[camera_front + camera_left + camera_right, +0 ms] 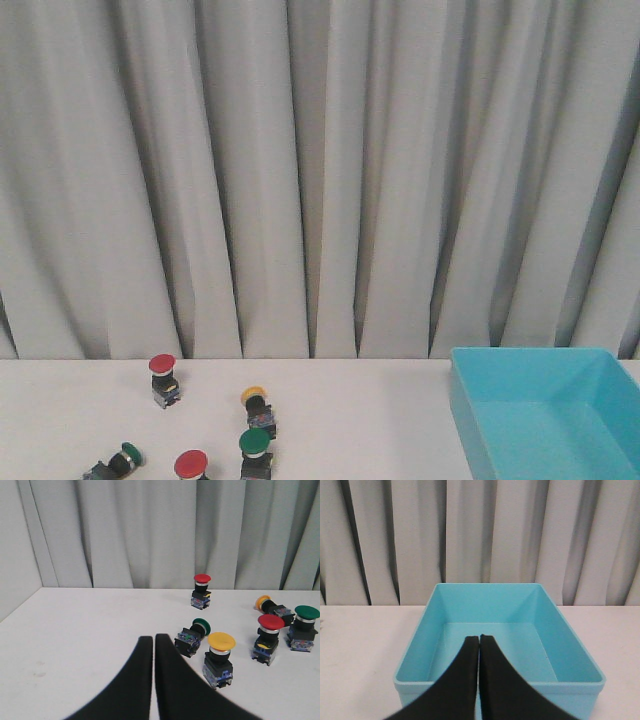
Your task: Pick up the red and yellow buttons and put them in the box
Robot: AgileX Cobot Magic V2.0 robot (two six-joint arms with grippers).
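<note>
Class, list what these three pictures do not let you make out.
- Front view: the nearer red button and lying green button are cut by the bottom edge; neither gripper shows.
- Right wrist view: the closed right gripper hides part of the box floor.
- Left wrist view: body labels too small to read.

I see the box (545, 410), a light-blue plastic bin with low straight walls, on the right side of the table, with nothing inside. On the left side I count six task buttons. One red button (163, 378) stands upright at the back. A second red button (191, 464) stands nearer. One yellow button (257, 405) lies tilted between them. Another yellow button (220, 659) stands upright. The other two are green.
</note>
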